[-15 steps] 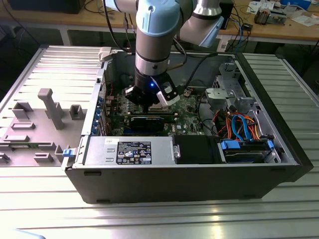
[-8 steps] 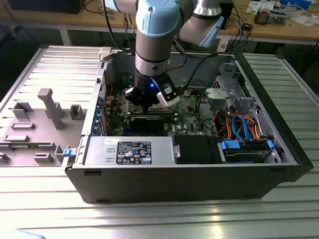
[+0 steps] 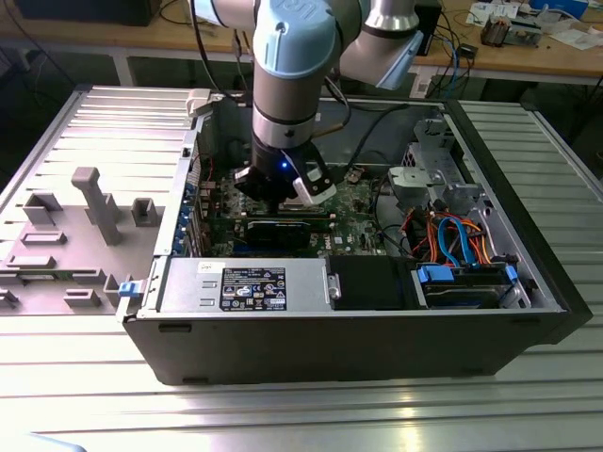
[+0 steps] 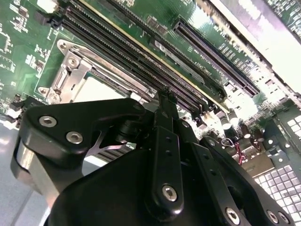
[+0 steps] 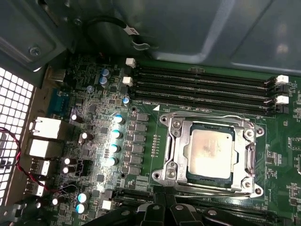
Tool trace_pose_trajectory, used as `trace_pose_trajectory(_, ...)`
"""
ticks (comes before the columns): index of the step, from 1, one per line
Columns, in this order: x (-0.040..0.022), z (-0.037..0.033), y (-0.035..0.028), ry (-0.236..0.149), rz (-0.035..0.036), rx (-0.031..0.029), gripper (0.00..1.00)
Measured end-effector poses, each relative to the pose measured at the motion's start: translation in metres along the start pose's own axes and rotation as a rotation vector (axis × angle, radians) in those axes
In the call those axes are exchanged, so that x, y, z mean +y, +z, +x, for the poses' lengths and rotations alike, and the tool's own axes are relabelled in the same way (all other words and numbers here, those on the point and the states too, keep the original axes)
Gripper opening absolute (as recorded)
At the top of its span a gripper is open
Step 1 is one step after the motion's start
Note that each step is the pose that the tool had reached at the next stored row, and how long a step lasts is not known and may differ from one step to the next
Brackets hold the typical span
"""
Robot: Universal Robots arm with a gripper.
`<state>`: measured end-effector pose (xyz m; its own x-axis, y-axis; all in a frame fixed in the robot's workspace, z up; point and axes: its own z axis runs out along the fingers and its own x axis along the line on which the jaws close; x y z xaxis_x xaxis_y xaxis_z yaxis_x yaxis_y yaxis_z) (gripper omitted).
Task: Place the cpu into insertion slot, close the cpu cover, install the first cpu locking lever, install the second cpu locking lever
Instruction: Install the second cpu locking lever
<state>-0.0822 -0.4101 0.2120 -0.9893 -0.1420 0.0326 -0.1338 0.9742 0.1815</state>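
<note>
CPU seated under its closed cover, pincer just beside the socket

The cpu (image 5: pixel 208 149), a light, stiff, fragile chip, lies in the insertion slot (image 5: pixel 190 175) under the lowered cpu cover (image 5: pixel 176 141); both thin wire locking levers (image 5: pixel 207 118) look latched. The gripper (image 5: pixel 165 207) hovers just off the socket's edge, holding nothing; it is shut. Memory slots (image 5: pixel 202 84) lie beyond the socket, capacitors (image 5: pixel 115 134) to one side, crowding any approach.

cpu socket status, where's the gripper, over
Gripper low over motherboard, beside socket. Cpu seated in insertion slot, cpu cover down around it. Nothing on the socket.
</note>
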Motion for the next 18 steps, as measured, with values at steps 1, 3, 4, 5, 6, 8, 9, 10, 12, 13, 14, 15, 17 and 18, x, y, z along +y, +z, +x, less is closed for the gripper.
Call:
trace_pose_trajectory(1, 0.0, 0.0008, 0.0004, -0.001, -0.0049, -0.0005, 0.11)
trace_pose_trajectory(3, -0.0009, 0.0013, 0.0035, -0.002, -0.0293, -0.004, 0.11)
trace_pose_trajectory(4, -0.0017, 0.0035, 0.0083, -0.002, -0.0408, -0.0062, 0.11)
trace_pose_trajectory(5, -0.0019, 0.0037, 0.0104, -0.003, -0.0533, -0.0083, 0.11)
trace_pose_trajectory(6, -0.0021, 0.0038, 0.0109, -0.003, -0.0565, -0.009, 0.11)
trace_pose_trajectory(8, -0.0023, 0.0038, 0.0119, -0.003, -0.0594, -0.0101, 0.11)
trace_pose_trajectory(9, -0.0024, 0.0037, 0.0122, -0.003, -0.0601, -0.0104, 0.11)
trace_pose_trajectory(10, -0.0025, 0.0038, 0.0126, -0.003, -0.0608, -0.0108, 0.11)
trace_pose_trajectory(12, -0.0027, 0.0036, 0.0138, -0.004, -0.0621, -0.0124, 0.11)
trace_pose_trajectory(13, -0.0028, 0.0037, 0.0141, -0.004, -0.0625, -0.0124, 0.11)
trace_pose_trajectory(14, -0.0028, 0.0037, 0.0142, -0.004, -0.0621, -0.0123, 0.11)
trace_pose_trajectory(15, -0.0028, 0.0038, 0.0142, -0.004, -0.062, -0.0123, 0.11)
trace_pose_trajectory(17, -0.0029, 0.0038, 0.0142, -0.004, -0.0615, -0.0125, 0.11)
trace_pose_trajectory(18, -0.003, 0.0039, 0.014, -0.004, -0.0606, -0.0125, 0.11)
